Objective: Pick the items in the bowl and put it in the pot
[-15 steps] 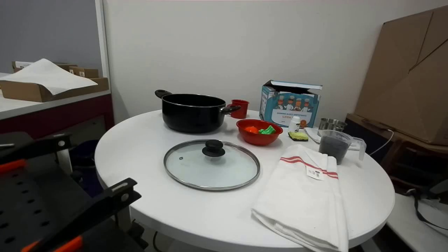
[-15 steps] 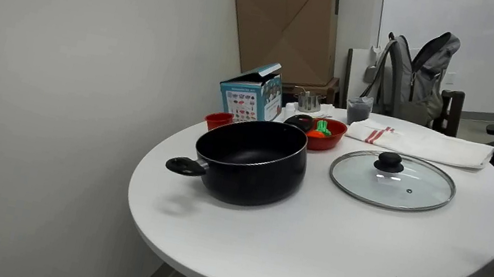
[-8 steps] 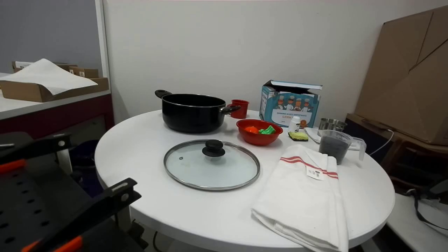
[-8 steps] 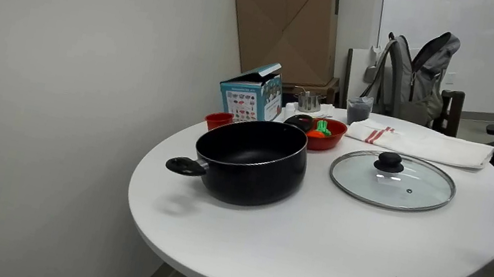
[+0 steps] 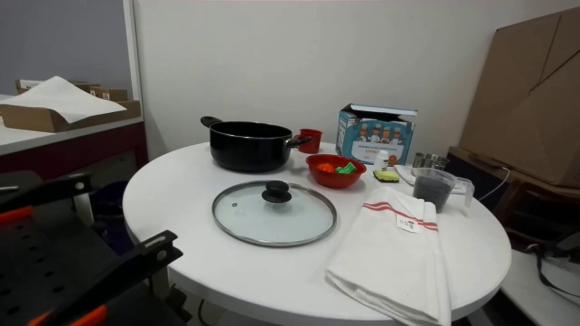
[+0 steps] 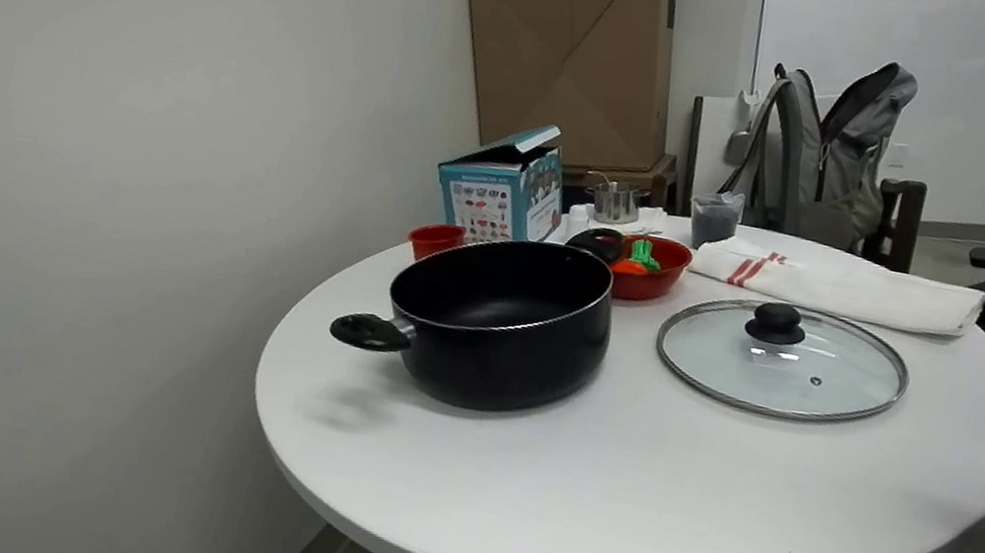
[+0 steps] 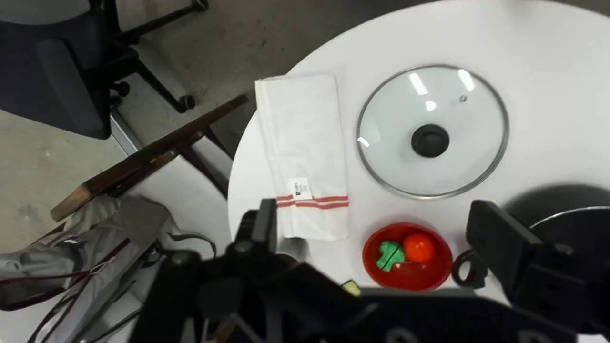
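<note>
The shallow red bowl point(image 5: 336, 180) stands on the table beside the black pot point(image 5: 250, 151). It holds a green toy piece point(image 5: 346, 168) and an orange-red round piece point(image 5: 325, 167). In an exterior view, a pot handle partly hides the bowl point(image 6: 653, 288). The pot point(image 6: 510, 351) is uncovered and shows no pieces inside. In the wrist view, my gripper point(image 7: 374, 212) is open and empty, high above the table. The bowl point(image 7: 412, 282), green piece point(image 7: 390, 256) and orange-red piece point(image 7: 418, 247) appear between its fingers. The right finger partly covers the pot point(image 7: 584, 231). The exterior views do not show the gripper.
A glass lid point(image 5: 274, 222) lies in front of the pot. A folded white towel point(image 5: 394, 258) lies right of it. A red cup point(image 5: 311, 141), blue box point(image 5: 376, 140), sponge point(image 5: 386, 176) and measuring cup point(image 5: 433, 188) stand around the bowl. A wall runs behind the table.
</note>
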Motion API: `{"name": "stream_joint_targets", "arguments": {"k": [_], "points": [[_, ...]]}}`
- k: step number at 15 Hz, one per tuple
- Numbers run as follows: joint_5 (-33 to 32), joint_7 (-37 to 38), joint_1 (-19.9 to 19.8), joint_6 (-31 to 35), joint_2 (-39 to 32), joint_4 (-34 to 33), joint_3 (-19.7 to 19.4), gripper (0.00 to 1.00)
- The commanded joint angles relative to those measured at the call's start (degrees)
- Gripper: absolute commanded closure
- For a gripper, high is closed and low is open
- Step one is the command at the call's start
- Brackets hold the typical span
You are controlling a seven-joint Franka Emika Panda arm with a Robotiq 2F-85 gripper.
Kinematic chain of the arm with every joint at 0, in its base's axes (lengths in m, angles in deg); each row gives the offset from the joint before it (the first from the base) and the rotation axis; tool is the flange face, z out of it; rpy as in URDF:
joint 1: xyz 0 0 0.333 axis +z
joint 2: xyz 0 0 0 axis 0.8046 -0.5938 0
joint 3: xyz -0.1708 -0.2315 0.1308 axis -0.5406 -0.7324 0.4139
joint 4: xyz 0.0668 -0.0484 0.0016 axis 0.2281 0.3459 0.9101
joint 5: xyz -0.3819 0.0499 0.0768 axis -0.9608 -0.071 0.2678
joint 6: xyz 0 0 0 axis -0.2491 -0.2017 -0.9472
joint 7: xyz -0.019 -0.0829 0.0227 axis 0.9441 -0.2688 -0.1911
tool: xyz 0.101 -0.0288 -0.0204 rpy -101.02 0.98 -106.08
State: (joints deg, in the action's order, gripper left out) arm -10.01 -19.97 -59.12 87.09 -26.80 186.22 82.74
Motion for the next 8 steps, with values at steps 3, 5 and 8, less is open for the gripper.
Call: {"name": "stream_joint_targets", "arguments": {"k": [3, 5, 8], "points": [[0.19, -0.95, -2.39, 10.58, -20.28, -8.53, -3.79, 0.0], [1.13, -1.86, -2.02, 11.7, -27.43, -12.08, -3.88, 0.0], [2.97, -1.91, -1.59, 13.73, -38.32, -18.5, -3.31, 0.0]]}}
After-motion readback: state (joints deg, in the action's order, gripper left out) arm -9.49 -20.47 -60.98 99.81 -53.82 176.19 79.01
